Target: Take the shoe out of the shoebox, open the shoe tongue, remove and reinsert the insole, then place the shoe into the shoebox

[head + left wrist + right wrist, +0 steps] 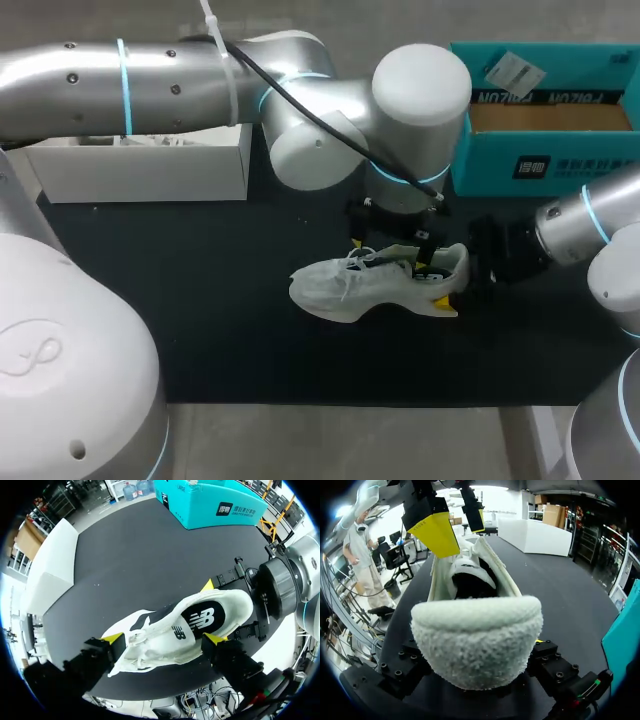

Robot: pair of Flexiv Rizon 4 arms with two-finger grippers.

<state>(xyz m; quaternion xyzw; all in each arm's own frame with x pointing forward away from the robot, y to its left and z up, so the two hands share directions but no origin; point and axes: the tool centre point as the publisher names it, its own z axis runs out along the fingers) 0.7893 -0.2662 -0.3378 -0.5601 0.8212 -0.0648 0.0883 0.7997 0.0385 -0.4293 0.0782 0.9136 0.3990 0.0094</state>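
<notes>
**Right gripper** (476,647) (482,262): comes in from the worktop's right edge. It is clamped on the heel of the shoe, with one finger on each side of the fleecy heel collar. In the left wrist view it (235,605) shows at the heel end, and one yellow tip lies against the heel's far side.

**Left gripper** (164,639) (405,245): its arm crosses from the left edge along the far side and comes down over the shoe's middle. It straddles the lace and tongue area. It is open and does not grip the shoe.

**Shoe** (375,282) (185,630) (477,645): a white trainer, out of the shoebox, on the black worktop a little right of centre. The toe points to the left edge and the heel to the right edge. The white laces (131,652) are loose.

**Insole** (202,617): dark, seated inside the shoe, visible through the opening.

**Shoebox** (545,160) (210,505) (626,635): teal and open, with brown card showing inside. It stands at the far right corner, apart from the shoe.

**White box** (140,172) (50,565) (535,536): long and low, along the far edge toward the left corner. It is well apart from the shoe and lies under the left arm's span.
</notes>
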